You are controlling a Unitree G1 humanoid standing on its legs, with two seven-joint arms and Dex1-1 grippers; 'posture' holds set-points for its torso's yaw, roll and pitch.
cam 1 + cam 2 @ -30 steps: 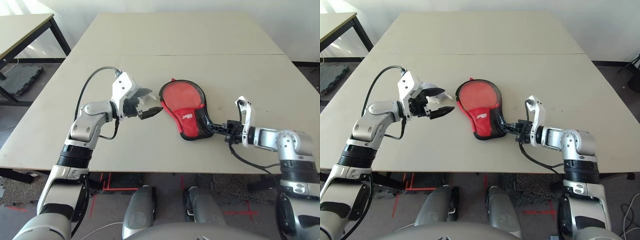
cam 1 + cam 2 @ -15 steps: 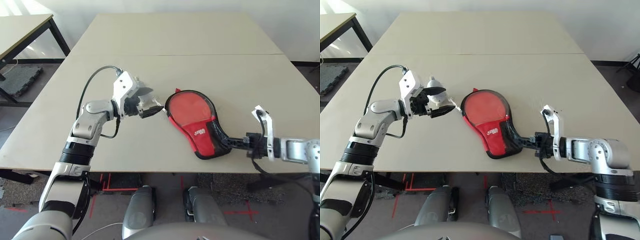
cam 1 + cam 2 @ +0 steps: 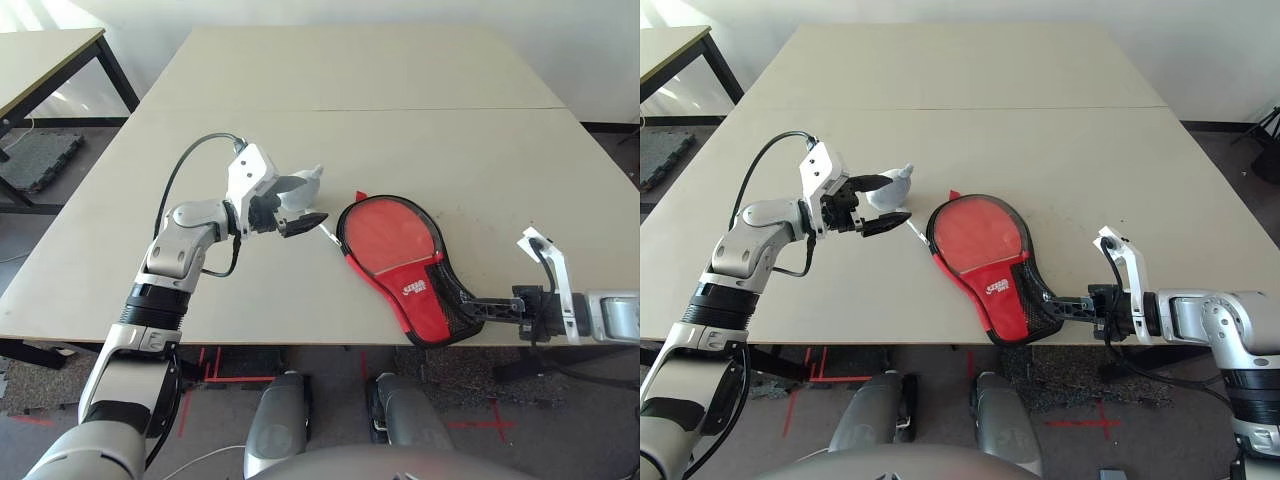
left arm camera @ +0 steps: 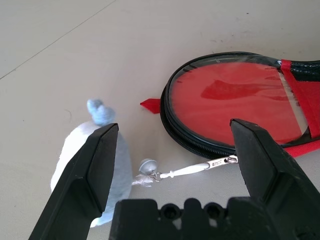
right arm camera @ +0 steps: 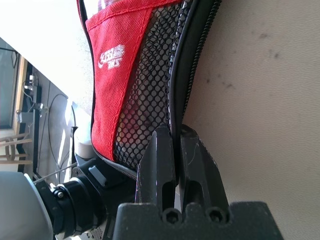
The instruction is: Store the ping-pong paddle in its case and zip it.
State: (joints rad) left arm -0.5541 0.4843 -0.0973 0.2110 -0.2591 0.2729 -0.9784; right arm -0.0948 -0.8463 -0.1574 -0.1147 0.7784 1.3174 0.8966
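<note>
- right gripper (image 3: 1080,304): fingers pinched tight on the black mesh narrow end of the case (image 3: 988,257), at the table's (image 3: 970,130) near edge
- case lies flat, red side up with white logo, round end reaching away from right gripper toward left gripper (image 3: 300,205); zipper rim black
- left gripper: fingers spread wide, holding nothing, hovering just beside case's round end
- zipper pull (image 4: 220,161) with white cord lies between left fingers; pale grey-blue lump (image 4: 100,145) beside one finger
- paddle: cannot tell if inside the case
</note>
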